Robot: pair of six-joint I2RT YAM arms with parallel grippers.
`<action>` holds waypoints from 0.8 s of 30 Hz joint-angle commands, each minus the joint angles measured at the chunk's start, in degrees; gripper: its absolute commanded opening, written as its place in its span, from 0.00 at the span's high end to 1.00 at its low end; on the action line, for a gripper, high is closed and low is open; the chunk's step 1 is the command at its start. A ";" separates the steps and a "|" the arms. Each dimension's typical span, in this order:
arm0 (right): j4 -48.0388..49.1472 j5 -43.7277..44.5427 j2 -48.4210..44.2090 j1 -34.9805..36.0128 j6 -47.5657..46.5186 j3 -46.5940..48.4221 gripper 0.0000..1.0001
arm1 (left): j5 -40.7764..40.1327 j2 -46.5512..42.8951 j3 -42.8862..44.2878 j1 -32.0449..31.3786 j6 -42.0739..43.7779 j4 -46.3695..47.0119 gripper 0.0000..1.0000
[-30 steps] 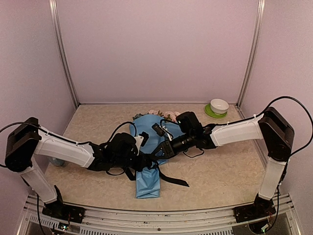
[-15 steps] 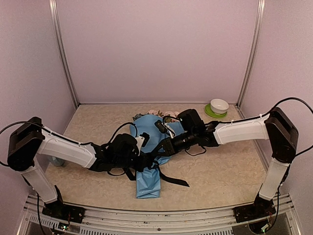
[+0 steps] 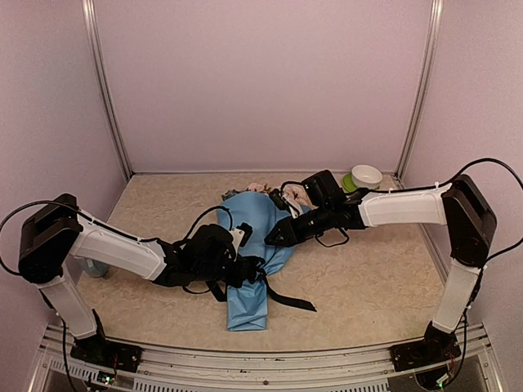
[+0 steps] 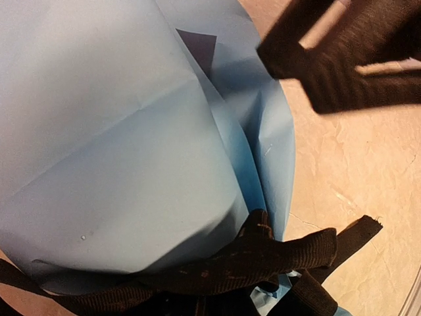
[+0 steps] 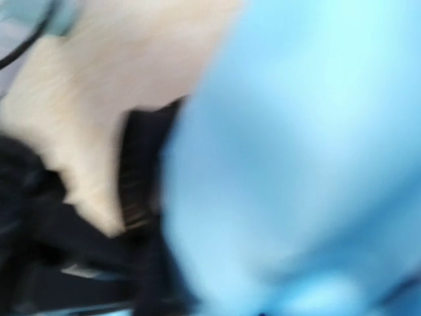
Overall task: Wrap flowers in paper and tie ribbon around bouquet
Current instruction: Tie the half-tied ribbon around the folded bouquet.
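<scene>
Bouquet [image 3: 253, 220]: lies mid-table, blooms far, narrow end near, so I can reach its waist from both sides.
Ribbon [image 3: 290, 300]: wound round that waist, tails trailing right and near.
Left gripper [image 3: 245, 268]: at the ribbon crossing, likely pinning it; I cannot tell its grip.
Right gripper [image 3: 272, 239]: hovers by the paper's [image 3: 245, 306] right edge; grip unclear too.

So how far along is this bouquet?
Wrapping looks done: the light blue paper cone encloses the pale pink flowers. In hand: the flat black ribbon is bunched round the cone's narrow part at the left pincer. To do: no finished bow shows, so tying remains.
</scene>
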 commanded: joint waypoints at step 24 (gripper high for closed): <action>8.26 -13.40 6.55 2.05 3.70 -1.93 0.76 | 0.42 0.00 1.33 0.15 0.36 -2.40 0.90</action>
